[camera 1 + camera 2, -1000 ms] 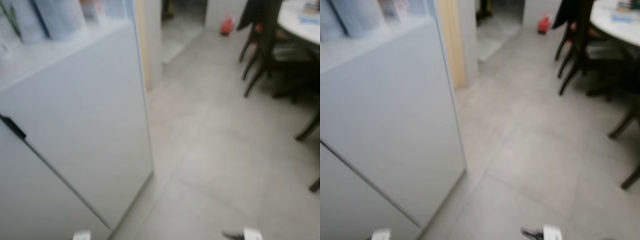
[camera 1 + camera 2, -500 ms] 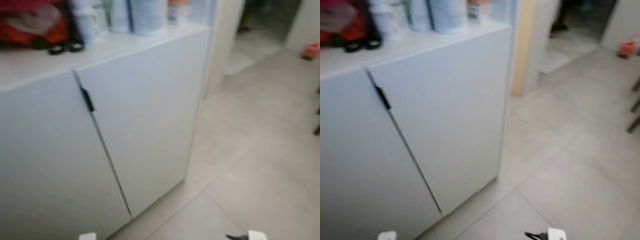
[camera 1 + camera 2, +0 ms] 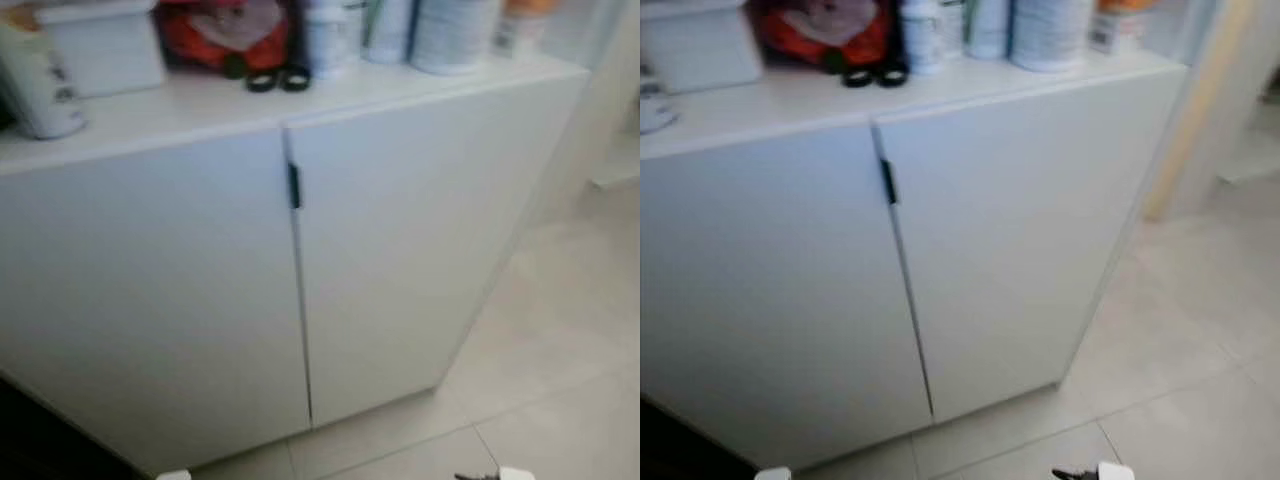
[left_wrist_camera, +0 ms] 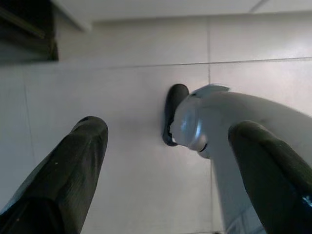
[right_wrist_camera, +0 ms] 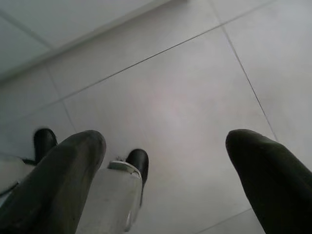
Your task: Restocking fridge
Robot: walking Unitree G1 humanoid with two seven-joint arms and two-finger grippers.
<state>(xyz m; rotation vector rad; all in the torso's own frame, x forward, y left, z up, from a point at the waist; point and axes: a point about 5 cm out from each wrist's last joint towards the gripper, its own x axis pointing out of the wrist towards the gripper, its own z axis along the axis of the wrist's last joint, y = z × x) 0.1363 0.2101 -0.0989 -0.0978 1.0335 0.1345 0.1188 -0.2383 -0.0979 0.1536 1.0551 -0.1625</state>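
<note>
A white cabinet (image 3: 400, 250) with two shut doors and a small black handle (image 3: 293, 185) stands right in front of me. On its top are several bottles and cans (image 3: 450, 30), a red bag (image 3: 225, 30) and a white box (image 3: 100, 45). My left gripper (image 4: 170, 129) hangs open over the floor tiles, nothing between its fingers (image 4: 83, 161), with my own silver leg and black foot (image 4: 173, 112) below it. The right gripper (image 5: 165, 139) hangs open too, empty, above my other foot (image 5: 138, 163).
Grey floor tiles (image 3: 560, 400) stretch to the right of the cabinet. A pale wooden door frame (image 3: 1200, 110) stands at the cabinet's right end. A dark gap (image 3: 30, 440) shows low at the cabinet's left.
The camera has swung left: the dining table and chairs have left the picture, and the cabinet's two doors and top now face me. Both arms hang as before.
</note>
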